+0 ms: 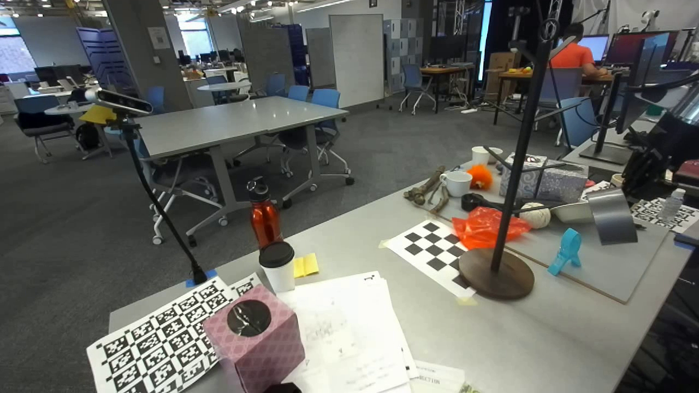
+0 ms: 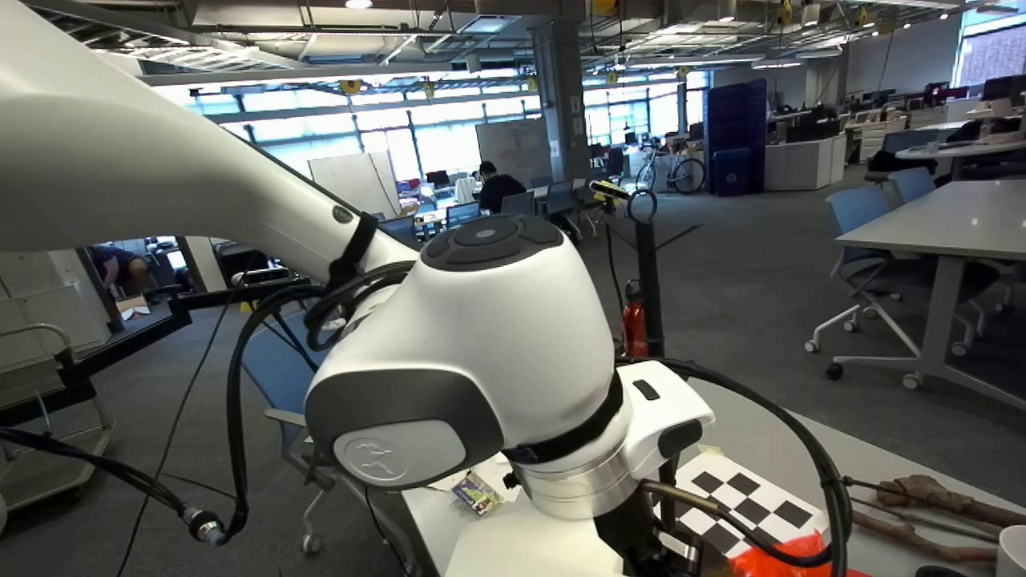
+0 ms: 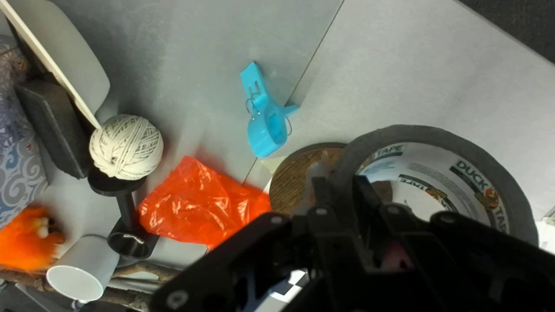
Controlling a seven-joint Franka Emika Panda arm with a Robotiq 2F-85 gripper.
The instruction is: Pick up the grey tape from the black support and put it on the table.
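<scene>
Black jointed gripper (image 3: 340, 186), fingers tight on the wall of a thick dull-grey tape roll (image 3: 453, 182) with printed core, hides part of its rim above the pale table (image 1: 546, 338), beside the slim wood-footed black support (image 1: 520, 164).

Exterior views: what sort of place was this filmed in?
Probably an open-plan office that doubles as a robotics lab. Both exterior views show blue wheeled chairs; in an exterior view a person in orange sits near monitors, and in an exterior view a white robot arm looms large.
</scene>
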